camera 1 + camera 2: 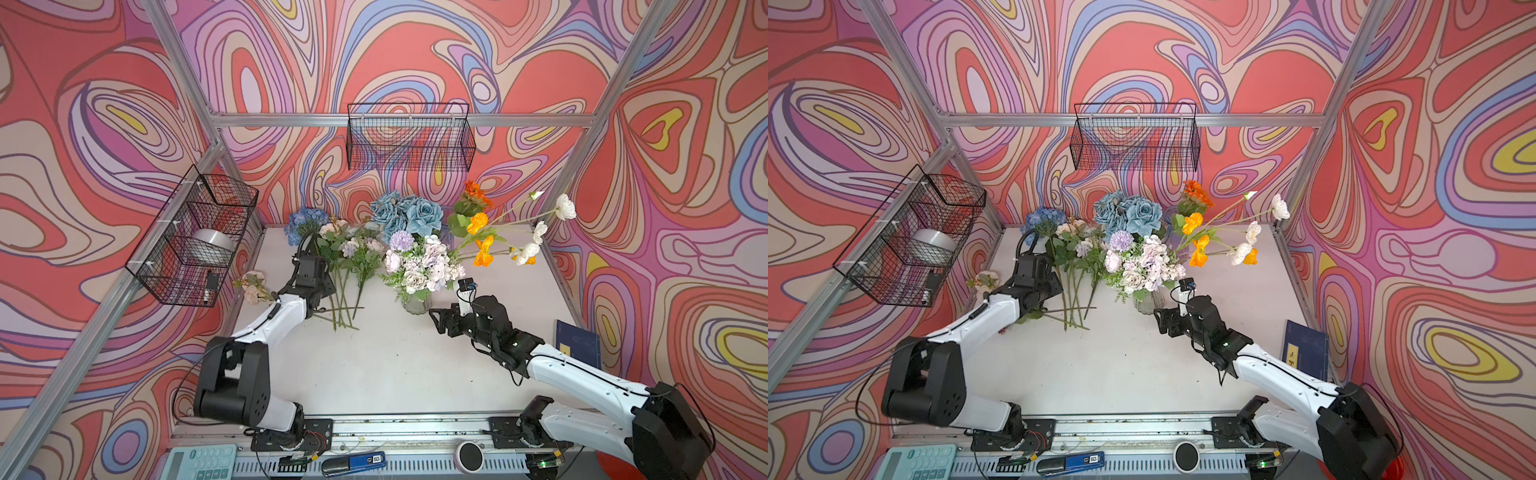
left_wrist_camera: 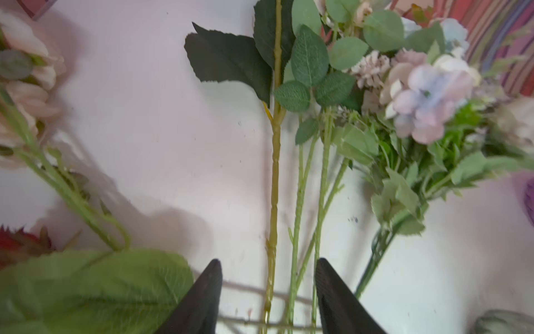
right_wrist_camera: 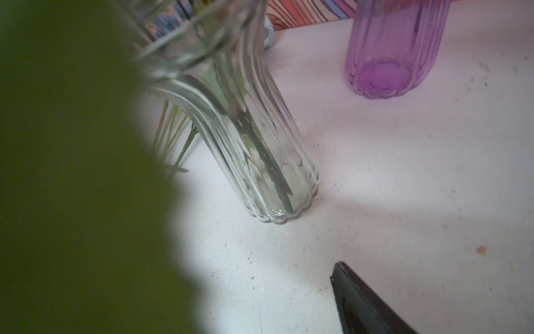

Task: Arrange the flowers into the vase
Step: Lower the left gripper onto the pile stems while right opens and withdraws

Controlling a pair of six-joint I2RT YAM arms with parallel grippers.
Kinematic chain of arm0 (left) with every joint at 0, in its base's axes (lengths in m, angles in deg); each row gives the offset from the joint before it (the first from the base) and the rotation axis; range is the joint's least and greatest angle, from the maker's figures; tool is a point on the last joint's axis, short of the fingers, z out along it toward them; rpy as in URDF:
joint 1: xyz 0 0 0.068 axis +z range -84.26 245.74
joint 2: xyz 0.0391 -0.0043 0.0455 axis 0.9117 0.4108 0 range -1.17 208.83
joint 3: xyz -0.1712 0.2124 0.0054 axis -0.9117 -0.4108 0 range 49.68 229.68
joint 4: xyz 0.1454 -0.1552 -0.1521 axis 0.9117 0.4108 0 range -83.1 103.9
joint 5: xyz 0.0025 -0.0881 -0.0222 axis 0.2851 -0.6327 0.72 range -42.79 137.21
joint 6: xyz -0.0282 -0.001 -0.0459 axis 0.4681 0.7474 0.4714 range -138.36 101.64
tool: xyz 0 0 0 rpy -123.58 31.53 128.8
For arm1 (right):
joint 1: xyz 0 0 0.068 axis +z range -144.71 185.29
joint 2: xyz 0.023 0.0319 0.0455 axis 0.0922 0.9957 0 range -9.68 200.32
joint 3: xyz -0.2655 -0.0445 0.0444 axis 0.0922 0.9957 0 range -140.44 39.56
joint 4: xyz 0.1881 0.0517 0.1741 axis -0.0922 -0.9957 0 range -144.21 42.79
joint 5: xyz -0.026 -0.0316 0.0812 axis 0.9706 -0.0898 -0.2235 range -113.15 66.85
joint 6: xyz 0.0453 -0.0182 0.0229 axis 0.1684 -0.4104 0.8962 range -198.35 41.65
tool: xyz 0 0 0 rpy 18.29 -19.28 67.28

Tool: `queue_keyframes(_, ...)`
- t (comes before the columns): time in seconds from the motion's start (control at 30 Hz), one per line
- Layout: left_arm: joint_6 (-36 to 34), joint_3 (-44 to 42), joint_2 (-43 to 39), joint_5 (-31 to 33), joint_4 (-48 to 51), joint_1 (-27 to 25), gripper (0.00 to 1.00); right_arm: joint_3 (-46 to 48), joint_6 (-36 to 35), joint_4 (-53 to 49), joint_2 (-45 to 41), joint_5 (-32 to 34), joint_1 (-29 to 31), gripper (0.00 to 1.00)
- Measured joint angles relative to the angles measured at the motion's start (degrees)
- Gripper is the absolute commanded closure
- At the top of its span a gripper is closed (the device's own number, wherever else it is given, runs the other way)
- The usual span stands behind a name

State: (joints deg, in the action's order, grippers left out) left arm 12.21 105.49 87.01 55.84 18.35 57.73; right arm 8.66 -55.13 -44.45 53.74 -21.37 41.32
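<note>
Several loose flowers [image 1: 345, 266] lie on the white table [image 1: 395, 365], heads to the back, stems to the front. My left gripper [image 2: 268, 261] hangs over their stems [image 2: 297, 219], open, with three stems between its fingers [image 2: 208, 292] and none pinched. A clear ribbed vase [image 1: 415, 305] holds a lilac and white bunch [image 1: 424, 262]; orange and white flowers [image 1: 484, 249] lean out to the right. My right gripper [image 1: 441, 322] is held well above the table just right of this vase [image 3: 260, 150], open and empty. Only one finger [image 3: 364, 300] shows in its wrist view; a blurred green leaf [image 3: 72, 173] hides the other.
A purple vase [image 3: 387, 57] stands behind the clear one, near the blue roses [image 1: 405, 216]. A peach flower [image 1: 253, 286] lies by the left wall. Wire baskets hang on the back wall [image 1: 409, 137] and left wall [image 1: 195, 237]. A blue book [image 1: 577, 345] leans at the right.
</note>
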Motion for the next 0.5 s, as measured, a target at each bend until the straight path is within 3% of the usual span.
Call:
queue_keyframes(0.23,-3.8,11.6,11.4,-1.5,5.6,1.1,0.43,-3.5,0.5,-3.1,2.2,3.8,0.0,0.01)
queue_keyframes(0.5,-4.0,13.2,15.9,-8.4,7.3,1.2,0.57,-4.9,0.4,-3.7,3.0,6.1,0.0,0.02)
